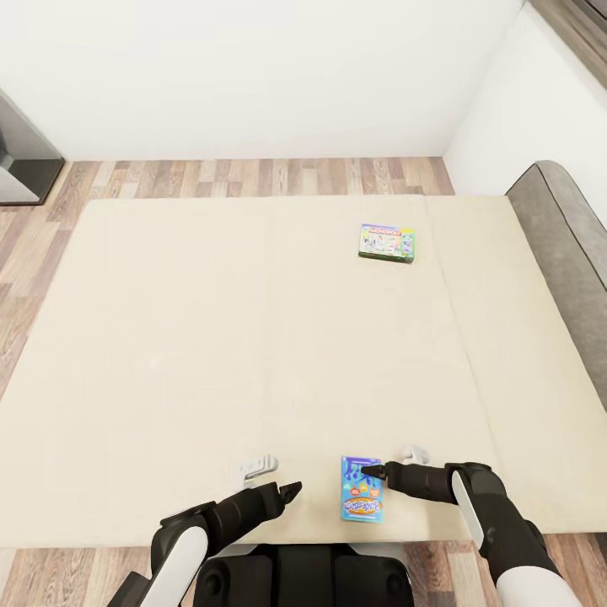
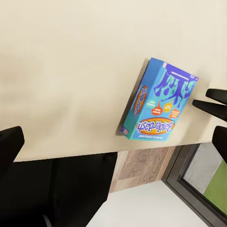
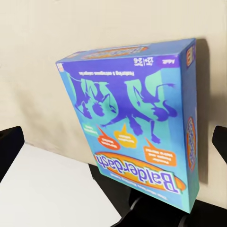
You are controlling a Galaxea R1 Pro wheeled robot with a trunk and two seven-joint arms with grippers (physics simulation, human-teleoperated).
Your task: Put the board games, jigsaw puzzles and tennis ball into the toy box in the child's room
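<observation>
Beige mattress (image 1: pixel 211 337) covered the bed, its grey headboard (image 1: pixel 565 244) at the right. A blue game box (image 1: pixel 362 489) lay flat by the near edge, and the green-edged Monopoly box (image 1: pixel 387 243) lay far off toward the headboard. The right gripper (image 1: pixel 377 469) hovered at the blue box's far right corner, fingers spread to either side in its wrist view and holding nothing. The left gripper (image 1: pixel 291 489) waited just left of the box, jaws apart and empty. Wood floor (image 1: pixel 253 177) ran beyond the bed.
</observation>
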